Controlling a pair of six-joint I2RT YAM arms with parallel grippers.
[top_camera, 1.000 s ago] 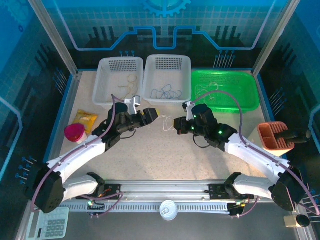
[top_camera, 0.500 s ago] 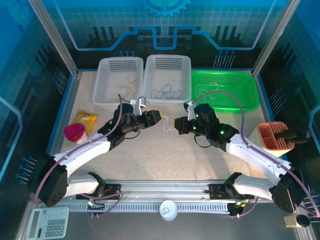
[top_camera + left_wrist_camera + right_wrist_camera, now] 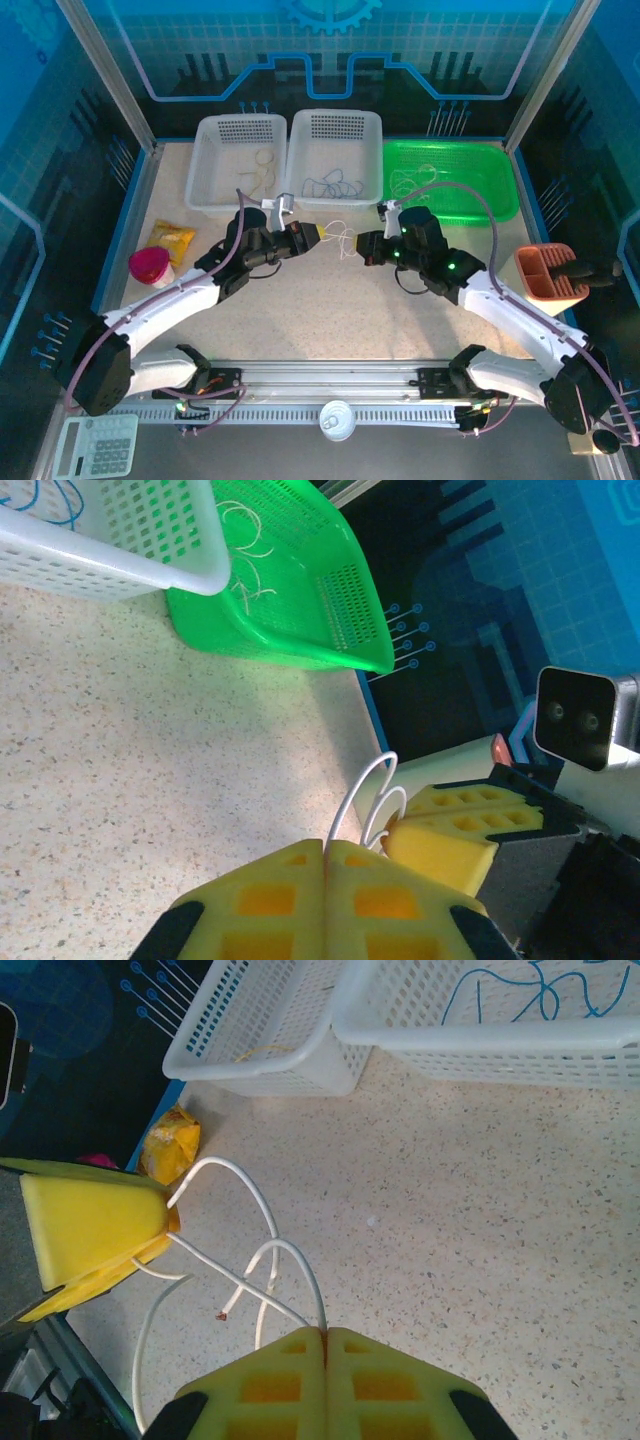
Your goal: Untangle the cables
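Two items, far left: a yellow packet [image 3: 172,240] and a pink cup [image 3: 149,266] are set on the counter [image 3: 320,310], close to its left edge.
Left basket: a white left basket [image 3: 212,160] is placed at the back of the counter; yellowish cables [image 3: 262,175] are curled inside it.
Left tool: the left tool [image 3: 313,236] is seen mid-counter, pointed to the right. In the left wrist view its yellow pads are pressed flat together, with a thin strand pinched in the seam.
White cable: one white cable [image 3: 340,238] is looped between the two tools and gripped at both sides, just in front of the middle basket. Whether its loops touch the counter cannot be told.
Middle basket: a white middle basket [image 3: 335,125] is set beside the left one; blue cables [image 3: 333,186] are lying in it.
Right tool: the right tool [image 3: 362,247] is turned to face the left tool, close to it. Its pads are clamped together on the same white cable, as the right wrist view shows.
Green basket: a green basket [image 3: 480,175] is placed at the back right; white strands [image 3: 410,183] are coiled in its left part.
Far right: an orange holder [image 3: 547,272] is set at the counter's right edge.
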